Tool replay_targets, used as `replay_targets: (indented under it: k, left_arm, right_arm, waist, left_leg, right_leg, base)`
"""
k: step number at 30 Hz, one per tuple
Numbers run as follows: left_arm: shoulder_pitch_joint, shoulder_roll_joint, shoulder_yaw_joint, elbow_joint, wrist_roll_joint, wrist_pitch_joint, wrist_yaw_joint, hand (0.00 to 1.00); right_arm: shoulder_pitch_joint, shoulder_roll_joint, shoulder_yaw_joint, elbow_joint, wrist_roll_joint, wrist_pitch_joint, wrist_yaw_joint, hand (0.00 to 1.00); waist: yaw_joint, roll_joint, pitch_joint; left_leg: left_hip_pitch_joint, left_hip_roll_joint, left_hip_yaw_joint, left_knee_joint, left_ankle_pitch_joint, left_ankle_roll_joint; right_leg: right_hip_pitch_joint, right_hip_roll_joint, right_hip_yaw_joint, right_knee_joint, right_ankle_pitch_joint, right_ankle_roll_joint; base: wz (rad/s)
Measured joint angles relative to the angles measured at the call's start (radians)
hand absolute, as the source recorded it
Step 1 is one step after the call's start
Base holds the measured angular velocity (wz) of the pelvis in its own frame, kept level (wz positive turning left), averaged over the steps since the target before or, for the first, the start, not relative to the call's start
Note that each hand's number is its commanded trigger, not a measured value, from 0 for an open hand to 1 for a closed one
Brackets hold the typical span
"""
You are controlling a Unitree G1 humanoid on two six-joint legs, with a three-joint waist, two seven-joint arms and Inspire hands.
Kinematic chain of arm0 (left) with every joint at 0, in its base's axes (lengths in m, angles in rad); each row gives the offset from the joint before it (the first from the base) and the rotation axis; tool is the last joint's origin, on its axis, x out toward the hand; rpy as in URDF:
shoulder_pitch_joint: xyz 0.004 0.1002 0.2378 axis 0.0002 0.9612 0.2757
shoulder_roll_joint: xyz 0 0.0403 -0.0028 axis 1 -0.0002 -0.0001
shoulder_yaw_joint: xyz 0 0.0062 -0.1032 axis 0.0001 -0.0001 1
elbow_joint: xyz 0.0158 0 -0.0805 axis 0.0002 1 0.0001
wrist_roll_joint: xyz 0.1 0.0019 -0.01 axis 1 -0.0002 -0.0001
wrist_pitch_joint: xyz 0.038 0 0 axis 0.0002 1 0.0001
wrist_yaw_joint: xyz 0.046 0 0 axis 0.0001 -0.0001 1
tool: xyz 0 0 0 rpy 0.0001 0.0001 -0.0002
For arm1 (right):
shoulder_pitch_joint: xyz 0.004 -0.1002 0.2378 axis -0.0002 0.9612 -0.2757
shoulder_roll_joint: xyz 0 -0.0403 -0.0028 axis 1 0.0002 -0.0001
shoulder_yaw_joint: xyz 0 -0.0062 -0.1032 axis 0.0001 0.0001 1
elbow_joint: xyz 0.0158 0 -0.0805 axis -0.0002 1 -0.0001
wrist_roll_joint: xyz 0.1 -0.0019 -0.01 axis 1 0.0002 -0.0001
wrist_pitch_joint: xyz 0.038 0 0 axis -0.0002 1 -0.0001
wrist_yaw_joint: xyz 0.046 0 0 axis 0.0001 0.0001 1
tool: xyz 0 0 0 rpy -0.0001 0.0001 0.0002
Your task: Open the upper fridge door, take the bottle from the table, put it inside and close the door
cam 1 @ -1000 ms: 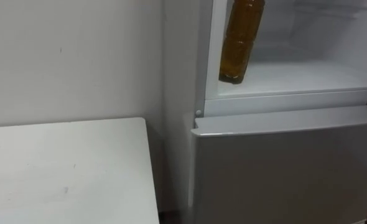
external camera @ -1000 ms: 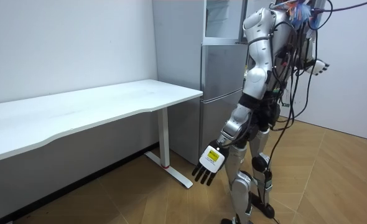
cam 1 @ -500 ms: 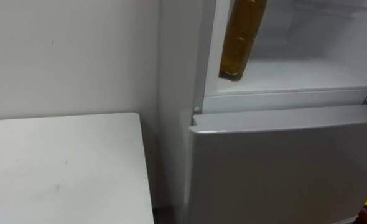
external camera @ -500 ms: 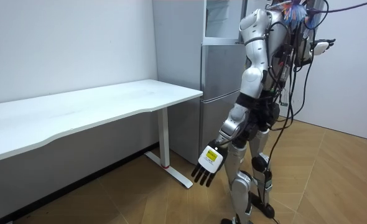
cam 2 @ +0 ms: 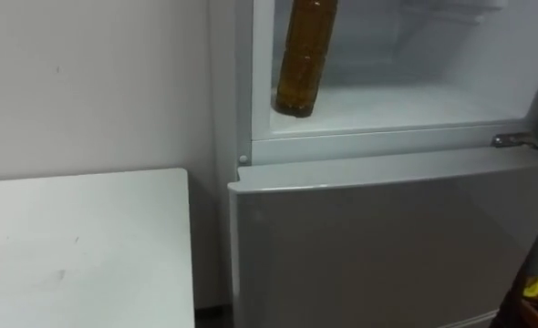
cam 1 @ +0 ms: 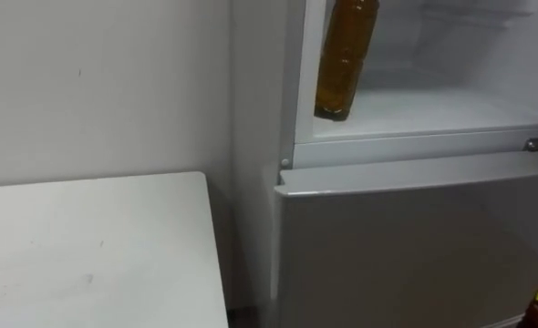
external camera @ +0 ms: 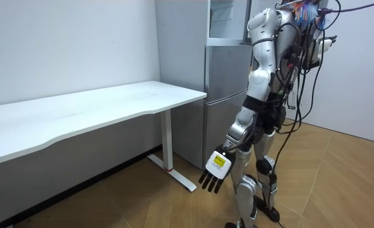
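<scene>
The robot stands upright on the wooden floor [external camera: 174, 202], directly in front of the fridge [external camera: 225, 95], with the white bench [external camera: 111, 101] at its left side. The upper compartment [cam 1: 451, 55] of the fridge is open and white inside. The grey lower door [cam 1: 415, 246] under it is shut.

The bottle [cam 1: 345, 59], filled with amber-brown liquid, is inside the upper compartment, at the front left corner of its shelf [cam 1: 442, 109] and close to the left wall. It leans a little, its upper part more to the right than its base, and its top is cut off by the upper edge of the eye views. The base is at the level of the shelf's front edge. Whether it really rests on the shelf cannot be told.

The left hand [external camera: 213, 170] hangs low beside the leg, apart from the fridge, with its fingers straight and slightly spread toward the floor, holding nothing. The right hand [external camera: 327, 43] is lifted to about chest height on the room view's right. It is too small there to tell its state.

In the eye views 1 corner of the bench lies near the fridge's left side, with a narrow gap between them.
</scene>
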Motion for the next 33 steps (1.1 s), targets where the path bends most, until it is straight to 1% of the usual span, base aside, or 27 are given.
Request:
replay_targets:
  k: [4,7,8,9,10,13,15,17,21,26,31,33]
  left_arm:
    - [0.000,0.000,-0.004,0.021,0.002,0.000,-0.002,0.00]
    - [-0.001,-0.004,-0.005,0.037,0.010,-0.001,-0.001,0.00]
    - [-0.005,-0.007,-0.005,0.042,0.010,-0.001,-0.001,0.00]
    - [-0.006,-0.010,-0.006,0.043,0.009,-0.002,0.000,0.00]
    - [-0.006,-0.010,-0.010,0.043,0.009,-0.002,0.000,0.00]
    - [-0.007,-0.010,-0.027,0.044,0.009,-0.002,0.000,0.00]
    - [-0.010,-0.010,-0.035,0.046,0.009,-0.002,0.000,0.00]
    - [-0.013,-0.010,-0.035,0.055,0.009,-0.002,0.000,0.00]
    - [-0.020,-0.011,-0.035,0.076,0.008,-0.001,0.000,0.00]
    - [-0.022,-0.011,-0.035,0.076,0.008,-0.002,0.000,0.00]
    - [-0.023,-0.011,-0.035,0.076,0.009,-0.002,0.000,0.00]
    - [-0.023,-0.008,-0.035,0.078,0.009,-0.003,0.000,0.00]
  right_arm:
    - [0.007,0.006,0.041,-0.026,-0.048,0.000,0.008,0.00]
    - [0.015,0.039,0.070,-0.084,-0.073,0.000,0.016,0.00]
    - [0.024,0.049,0.079,-0.108,-0.078,-0.001,0.016,0.00]
    - [0.032,0.053,0.087,-0.121,-0.084,-0.002,0.019,0.00]
    - [0.035,0.054,0.094,-0.128,-0.086,-0.003,0.020,0.00]
    - [0.055,0.062,0.142,-0.195,-0.087,-0.009,0.027,0.00]
    - [0.064,0.082,0.162,-0.241,-0.132,-0.019,0.030,0.00]
    - [0.068,0.092,0.179,-0.262,-0.171,-0.026,0.033,0.00]
    - [0.068,0.092,0.230,-0.289,-0.204,-0.031,0.048,0.00]
    - [0.072,0.092,0.238,-0.306,-0.230,-0.031,0.067,0.00]
    - [0.069,0.091,0.235,-0.361,-0.268,-0.045,0.094,0.00]
    - [0.065,0.091,0.235,-0.396,-0.280,-0.062,0.103,0.00]
  waist:
    - [0.006,0.000,0.0002]
    - [0.013,0.000,0.0004]
    - [0.024,0.000,0.0007]
    - [0.035,0.001,0.0014]
    - [0.038,0.002,0.0019]
    - [0.046,0.010,0.0093]
    - [0.057,0.014,0.0125]
    - [0.063,0.015,0.0127]
    - [0.065,0.014,0.0120]
    - [0.065,0.014,0.0114]
    - [0.065,0.010,0.0086]
    - [0.065,0.003,0.0044]
  left_leg:
    - [0.007,0.000,0.000,-0.003,0.000,0.000]
    - [0.008,0.000,0.002,-0.003,0.000,0.000]
    - [0.010,0.000,0.004,-0.003,0.000,0.000]
    - [0.011,-0.001,0.004,-0.002,0.000,0.000]
    - [0.011,-0.001,0.003,-0.002,0.000,0.000]
    - [0.010,-0.001,0.001,-0.001,0.000,0.000]
    - [0.008,-0.001,-0.001,0.000,0.000,0.000]
    - [0.005,-0.001,-0.002,0.000,0.000,0.000]
    - [0.002,-0.001,-0.002,0.000,0.000,0.000]
    - [-0.002,-0.001,-0.003,0.001,0.000,0.000]
    - [-0.003,0.000,-0.004,0.003,0.000,0.000]
    - [-0.002,0.000,-0.006,0.003,0.000,0.000]
  right_leg:
    - [0.005,0.000,0.001,0.001,0.000,0.000]
    - [0.004,0.001,0.004,0.001,-0.001,-0.001]
    - [0.003,0.002,0.011,0.001,-0.001,-0.001]
    - [0.003,0.002,0.014,0.001,-0.001,-0.001]
    - [0.003,0.002,0.014,0.000,0.000,-0.001]
    - [0.003,0.002,0.013,0.000,0.000,-0.001]
    - [0.003,0.002,0.012,-0.001,0.000,-0.001]
    - [0.003,0.002,0.009,-0.001,0.000,0.000]
    - [0.003,0.002,0.007,0.000,0.000,-0.001]
    - [0.003,0.001,0.003,0.000,0.000,-0.001]
    - [0.005,0.001,-0.001,0.000,0.000,-0.001]
    - [0.006,0.001,-0.003,0.001,0.000,-0.001]
  base:
    - [-0.01]
    - [-0.03]
    - [-0.11]
    - [-0.08]
    - [0.00]
    - [0.00]
    - [0.03]
    - [0.04]
    - [0.01]
    - [0.00]
    - [0.00]
    - [0.02]
